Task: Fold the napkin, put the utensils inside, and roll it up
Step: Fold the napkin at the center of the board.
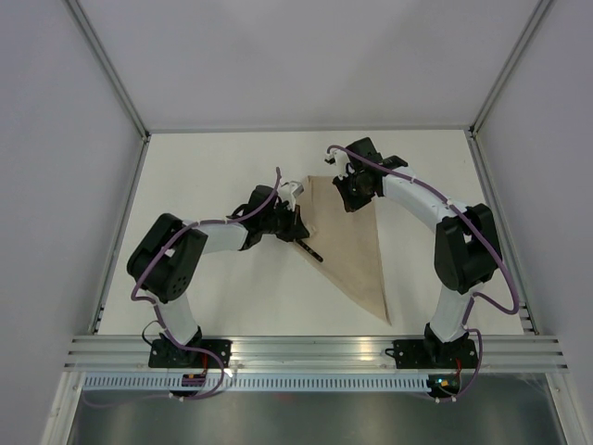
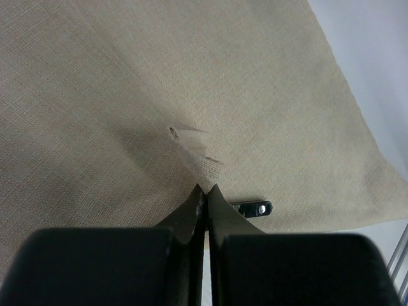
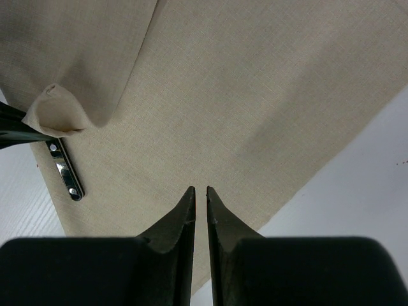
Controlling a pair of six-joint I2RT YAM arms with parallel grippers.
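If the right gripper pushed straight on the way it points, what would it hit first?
The napkin: the right gripper points at its flat cloth, probably very close; depth unclear.

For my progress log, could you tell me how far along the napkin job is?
Done: the napkin lies folded into a triangle, with a utensil handle poking out at its edge. In hand: the left gripper pinches a flap; the right gripper holds nothing. Left: rolling it up.
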